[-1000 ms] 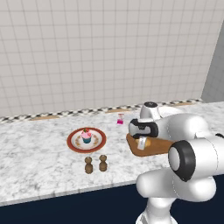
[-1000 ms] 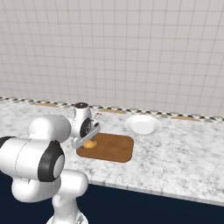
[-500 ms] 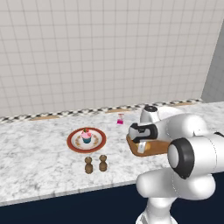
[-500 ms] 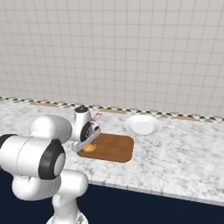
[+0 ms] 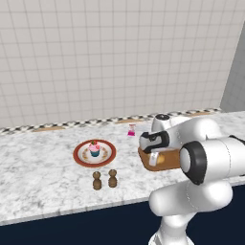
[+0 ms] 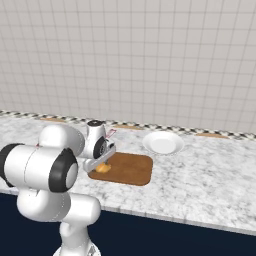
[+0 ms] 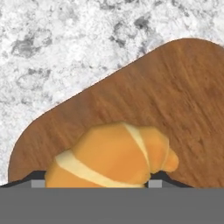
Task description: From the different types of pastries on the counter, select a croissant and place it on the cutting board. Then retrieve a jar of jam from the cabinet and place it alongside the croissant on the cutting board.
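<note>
The golden-orange croissant [image 7: 113, 157] sits between my gripper's [image 7: 97, 181] two finger tips, and the gripper is shut on it. In the right base view the croissant [image 6: 102, 168] is at the near left corner of the brown cutting board [image 6: 130, 169], under the gripper [image 6: 102, 162]. I cannot tell whether it touches the wood [image 7: 175, 96]. From the left base view the gripper [image 5: 155, 154] and croissant [image 5: 161, 158] are over the board's edge [image 5: 147, 162]. A pink-frosted cupcake [image 5: 94, 150] stays on the counter [image 5: 38, 167]. The jar of jam and the cabinet are out of view.
The cupcake stands on a round red-rimmed plate [image 5: 79, 156]. Two brown shakers [image 5: 97, 181] [image 5: 113, 178] stand near the counter's front edge. A small pink bottle [image 5: 131, 129] is by the tiled wall. A white dish [image 6: 162, 143] lies behind the board's right end.
My gripper has come down a little with the croissant in it, closer to the board's corner. Nothing else on the counter has moved.
</note>
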Controlling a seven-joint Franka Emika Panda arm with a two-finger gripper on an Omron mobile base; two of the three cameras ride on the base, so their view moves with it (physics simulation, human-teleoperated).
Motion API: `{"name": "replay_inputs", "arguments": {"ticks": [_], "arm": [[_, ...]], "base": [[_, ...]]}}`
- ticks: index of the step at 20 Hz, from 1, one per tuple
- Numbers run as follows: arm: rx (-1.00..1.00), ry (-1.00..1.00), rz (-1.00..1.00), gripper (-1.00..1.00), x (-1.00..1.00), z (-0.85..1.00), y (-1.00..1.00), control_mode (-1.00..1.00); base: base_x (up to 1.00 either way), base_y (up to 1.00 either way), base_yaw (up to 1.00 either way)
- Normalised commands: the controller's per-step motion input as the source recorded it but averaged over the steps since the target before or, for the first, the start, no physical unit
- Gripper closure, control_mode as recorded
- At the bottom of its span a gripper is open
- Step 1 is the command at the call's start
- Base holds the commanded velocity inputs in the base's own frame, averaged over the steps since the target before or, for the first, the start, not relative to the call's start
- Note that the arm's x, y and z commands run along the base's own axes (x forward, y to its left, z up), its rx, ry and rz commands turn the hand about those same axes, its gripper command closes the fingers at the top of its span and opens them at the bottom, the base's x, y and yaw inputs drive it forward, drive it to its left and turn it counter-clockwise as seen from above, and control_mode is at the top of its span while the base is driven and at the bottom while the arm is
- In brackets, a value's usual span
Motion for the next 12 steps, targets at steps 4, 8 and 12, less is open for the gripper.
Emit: {"name": "replay_inputs", "arguments": {"ticks": [4, 8, 12], "arm": [[0.00, 0.00, 0.00, -1.00, -0.08, -0.25, 0.01, -1.00], [0.02, 0.00, 0.00, -1.00, 0.00, 0.01, 0.01, -1.00], [0.00, 0.03, 0.00, -1.00, 0.00, 0.06, 0.03, -1.00]], "base": [[0.00, 0.00, 0.00], [0.00, 0.00, 0.00], [0.00, 0.00, 0.00]]}}
